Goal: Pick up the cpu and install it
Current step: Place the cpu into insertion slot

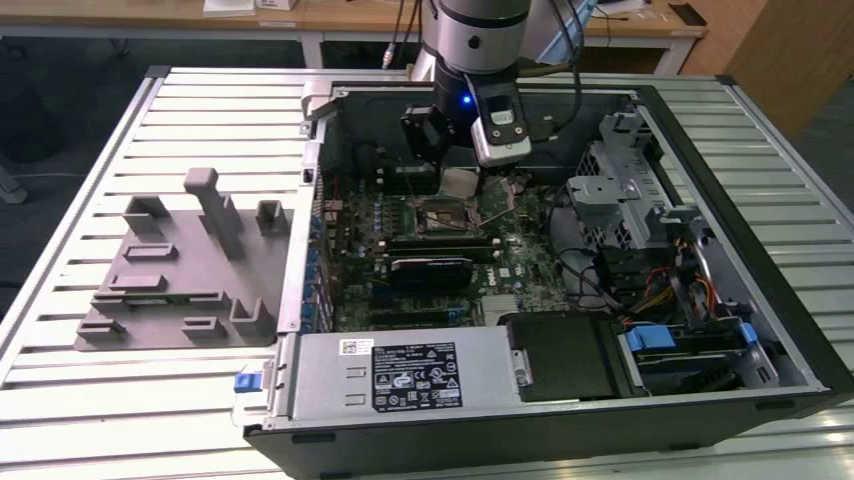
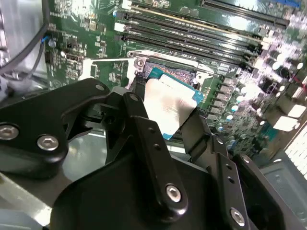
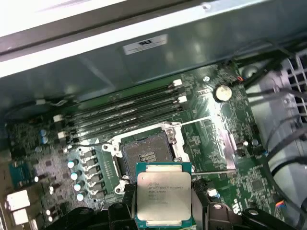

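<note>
The cpu (image 3: 164,196) is a flat square chip with a silver top plate and a thin green rim. My gripper (image 3: 163,203) is shut on it, one black finger on each of two opposite edges. In the second wrist view the cpu (image 2: 168,103) sits tilted between the fingers (image 2: 144,127). It hangs a little above the motherboard, just beside the open socket (image 3: 146,155), whose metal load plate (image 3: 223,143) is swung up. In the exterior view the cpu (image 1: 459,182) and gripper (image 1: 467,186) hover inside the open computer case just behind the socket (image 1: 441,215).
Black memory sticks (image 1: 434,243) lie close in front of the socket, and memory slots (image 3: 124,108) run beside it. A grey box with a white label (image 1: 400,375) fills the case's front. A metal drive cage (image 1: 621,170) and cables stand on the exterior view's right. A grey fixture (image 1: 180,270) lies on the slatted table (image 1: 80,400).
</note>
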`<state>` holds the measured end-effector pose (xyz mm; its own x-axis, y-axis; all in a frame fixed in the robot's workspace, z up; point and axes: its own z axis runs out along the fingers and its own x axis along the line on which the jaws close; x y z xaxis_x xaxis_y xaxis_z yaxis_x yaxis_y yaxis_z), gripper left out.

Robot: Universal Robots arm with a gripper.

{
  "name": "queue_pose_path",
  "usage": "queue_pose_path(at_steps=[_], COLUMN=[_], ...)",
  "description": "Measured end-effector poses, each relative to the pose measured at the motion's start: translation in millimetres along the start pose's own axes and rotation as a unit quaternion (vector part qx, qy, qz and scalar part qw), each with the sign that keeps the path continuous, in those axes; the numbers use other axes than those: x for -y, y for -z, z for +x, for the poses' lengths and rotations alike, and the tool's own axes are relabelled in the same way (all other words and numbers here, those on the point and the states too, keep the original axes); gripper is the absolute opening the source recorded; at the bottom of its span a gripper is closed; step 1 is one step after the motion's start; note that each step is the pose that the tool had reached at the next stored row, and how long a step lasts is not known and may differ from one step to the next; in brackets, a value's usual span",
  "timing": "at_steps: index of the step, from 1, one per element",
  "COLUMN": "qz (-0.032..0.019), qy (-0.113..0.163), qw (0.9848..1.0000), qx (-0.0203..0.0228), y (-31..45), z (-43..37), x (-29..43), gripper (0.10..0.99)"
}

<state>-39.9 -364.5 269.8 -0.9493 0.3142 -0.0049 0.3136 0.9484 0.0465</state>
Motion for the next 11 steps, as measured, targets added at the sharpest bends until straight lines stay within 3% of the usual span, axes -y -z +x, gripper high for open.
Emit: queue_pose_path(at_steps=[6, 11], qz=[0.0003, 0.0005], qy=[-0.05, -0.09], qw=[0.9987, 0.9959], qx=[0.0023, 0.0042], y=[-0.1, -0.2], z=[0.0, 0.0], x=[0.0, 0.0], gripper=[0.541, 0.541])
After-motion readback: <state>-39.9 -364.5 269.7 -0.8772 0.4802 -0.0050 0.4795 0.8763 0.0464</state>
